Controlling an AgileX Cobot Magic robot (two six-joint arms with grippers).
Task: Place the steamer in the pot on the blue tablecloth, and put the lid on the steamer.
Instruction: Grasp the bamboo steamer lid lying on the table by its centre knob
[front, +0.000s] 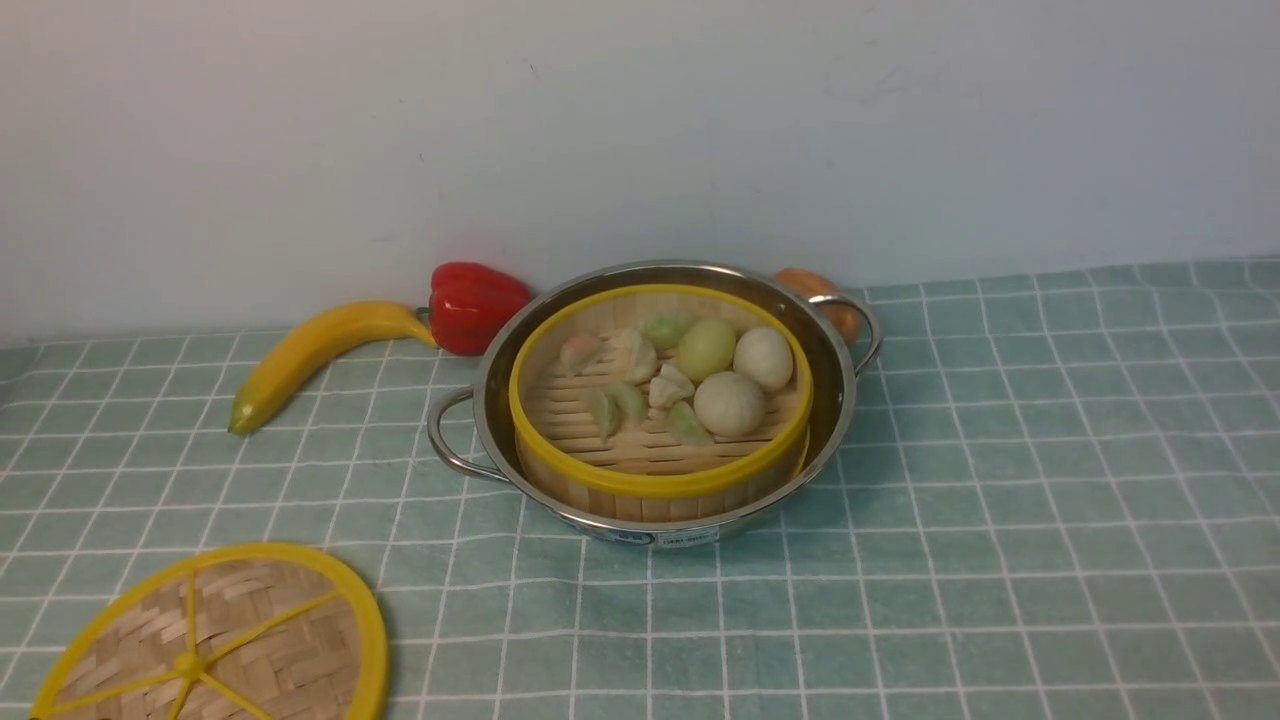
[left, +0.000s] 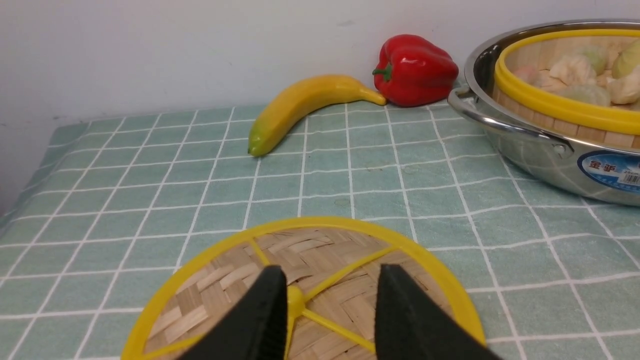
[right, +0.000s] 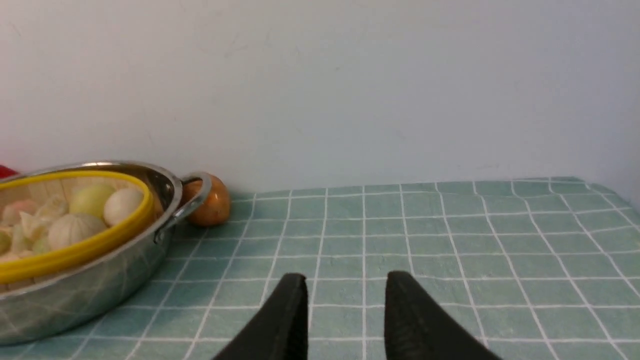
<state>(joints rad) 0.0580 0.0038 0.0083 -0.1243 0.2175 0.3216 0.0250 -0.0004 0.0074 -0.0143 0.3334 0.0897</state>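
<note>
1. Front left corner of the bench: the lid (front: 215, 640) lies flat on the tablecloth (front: 1050, 480), knob up and well apart from the pot. The left gripper (left: 331, 270) hangs short of it with its jaws parted. The knob sits beyond the fingers, lower than them. The gripper holds nothing, and neither finger touches the weave.
2. Back edge, left of the middle: a banana (front: 310, 350) and a red pepper (front: 475, 305) lie end to end against the wall, with no part in the job.
3. Middle of the bench, toward the back edge: the pot (front: 830, 350) stands on the tablecloth. The steamer (front: 660, 485) is seated inside it, its yellow rim rising a little above the steel one. Its dumplings and buns are uncovered. The first half of the task looks done.
4. Back edge, behind the pot's right handle: a brown vegetable (front: 815, 290) sits half hidden.
5. Right side of the bench: the right gripper (right: 346, 276) hangs over bare tablecloth, jaws apart and empty, near the pot but clear of it.
6. The lid is not yet on. It has to be gripped at the knob, carried to the pot and set on the steamer's rim, so the task appears about halfway through.
</note>
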